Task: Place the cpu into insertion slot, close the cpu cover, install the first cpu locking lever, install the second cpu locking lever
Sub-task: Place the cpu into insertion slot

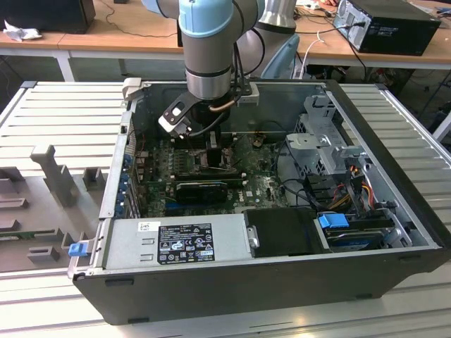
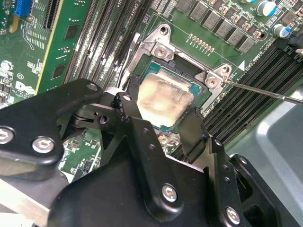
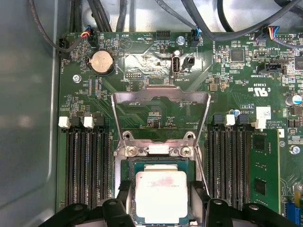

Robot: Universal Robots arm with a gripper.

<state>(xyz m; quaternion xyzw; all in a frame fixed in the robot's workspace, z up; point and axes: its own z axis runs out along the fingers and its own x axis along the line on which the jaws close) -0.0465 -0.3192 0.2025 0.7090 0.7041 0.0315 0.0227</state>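
Pincer (image 2: pixel 161 109) report from inside the computer case (image 1: pixel 232 289), which sat on the slatted table (image 1: pixel 63 113). I was reaching straight down over the motherboard (image 3: pixel 80 101). As far as I could judge I was open around the cpu (image 2: pixel 163 97), with one black fingertip (image 2: pixel 131 101) beside each of two opposite edges. Bit of a close call, but a gap showed on either side in the first wrist view.

What mattered for the move was that the cpu lay dead centre between my tips, directly under me and not off to any side. It's square, so there was no long axis to speak of. My squeeze line ran across it toward the memory slots (image 3: pixel 87 170) that flanked the socket on both sides. It looked flat and level, down inside the insertion slot (image 3: pixel 154 162), so I'd say seated or very nearly.

Looks-wise it had a pale silver top with a dull smeary patch across the middle and a thin greenish board edge around the metal.

Just past it, the cpu cover (image 3: pixel 161 94) stood tipped up on its hinge with bare board visible through its window, so it wasn't closed yet. A thin locking lever (image 2: pixel 265 92) stuck out loose from the socket corner, not hooked down.
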